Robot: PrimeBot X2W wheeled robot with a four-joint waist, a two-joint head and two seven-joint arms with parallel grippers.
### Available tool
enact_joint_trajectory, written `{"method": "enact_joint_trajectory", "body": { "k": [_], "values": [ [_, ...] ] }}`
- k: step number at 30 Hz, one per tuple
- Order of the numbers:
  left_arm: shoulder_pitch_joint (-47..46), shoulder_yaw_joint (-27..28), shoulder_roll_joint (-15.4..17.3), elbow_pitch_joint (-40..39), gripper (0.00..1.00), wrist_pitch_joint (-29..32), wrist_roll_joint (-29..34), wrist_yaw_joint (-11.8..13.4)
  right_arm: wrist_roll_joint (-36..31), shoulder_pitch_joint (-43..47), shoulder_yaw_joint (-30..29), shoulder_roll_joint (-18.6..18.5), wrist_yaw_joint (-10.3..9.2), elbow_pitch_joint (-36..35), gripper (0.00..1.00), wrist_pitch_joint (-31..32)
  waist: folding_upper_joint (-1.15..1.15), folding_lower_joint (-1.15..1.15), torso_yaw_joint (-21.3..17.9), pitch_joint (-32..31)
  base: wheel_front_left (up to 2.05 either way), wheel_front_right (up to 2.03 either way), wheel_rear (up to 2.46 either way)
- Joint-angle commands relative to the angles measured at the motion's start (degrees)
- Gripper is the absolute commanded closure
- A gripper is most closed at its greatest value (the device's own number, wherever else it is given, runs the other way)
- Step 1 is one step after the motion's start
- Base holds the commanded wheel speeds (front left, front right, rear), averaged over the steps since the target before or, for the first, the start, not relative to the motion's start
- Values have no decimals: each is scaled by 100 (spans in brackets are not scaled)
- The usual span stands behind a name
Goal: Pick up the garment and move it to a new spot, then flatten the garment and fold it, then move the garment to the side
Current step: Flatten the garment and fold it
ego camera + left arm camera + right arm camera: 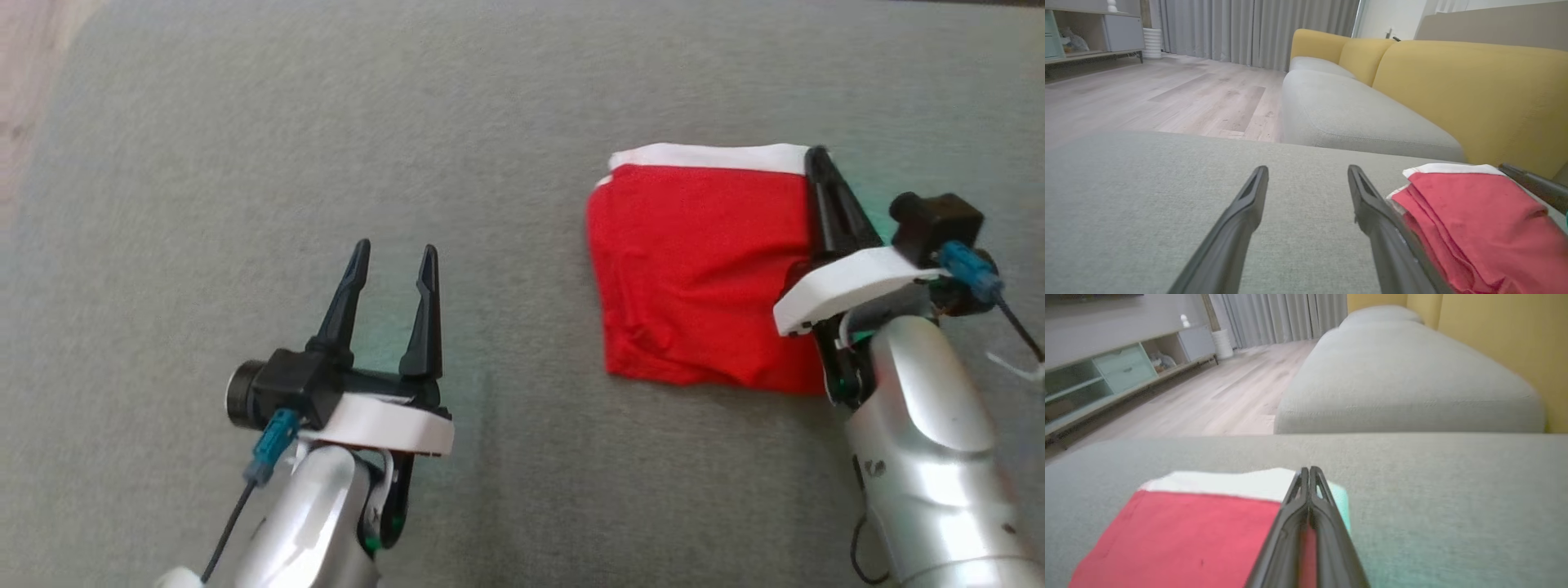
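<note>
The garment [702, 269] is a folded red cloth with a white band along its far edge, lying on the grey cushion right of centre. My right gripper [816, 155] lies along the garment's right edge, tips at the far right corner. In the right wrist view its fingers [1309, 469] are pressed together with a strip of the red garment [1188, 535] showing between them. My left gripper [395, 247] hovers open over bare cushion, well left of the garment. The left wrist view has the empty gripper [1308, 168] with the garment [1474, 220] just right of it.
The work surface is a wide grey cushion [245, 163]. Beyond it stand another grey seat [1339, 110] and yellow backrests [1474, 90]. Wooden floor [1167, 94] lies off the cushion's left edge, with a low cabinet [1106, 375] against the wall.
</note>
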Motion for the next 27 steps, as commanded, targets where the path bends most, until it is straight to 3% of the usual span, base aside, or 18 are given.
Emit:
{"method": "enact_joint_trajectory", "body": {
  "k": [1,5,13,19,27],
  "values": [
    [-251,162,27,-157,0,-29,-24,25,-87,-262,228,1,-4,382,100,-95,0,-1,246,224,0,0,0],
    [-272,148,27,-141,0,-29,-32,28,-277,-504,269,-63,-4,1136,100,-207,0,-1,292,214,0,0,0],
    [-225,137,27,-68,0,-29,-85,49,-157,-784,478,34,-4,1208,100,-380,0,-1,243,-16,0,0,0],
    [-191,81,27,-90,0,-29,-128,57,245,-561,1433,57,-4,772,100,-386,0,-1,238,-62,0,0,0],
    [-186,44,27,-129,0,-29,-116,73,481,-634,2213,59,-4,1662,100,-229,0,-1,249,-40,0,0,0]
  ]
}}
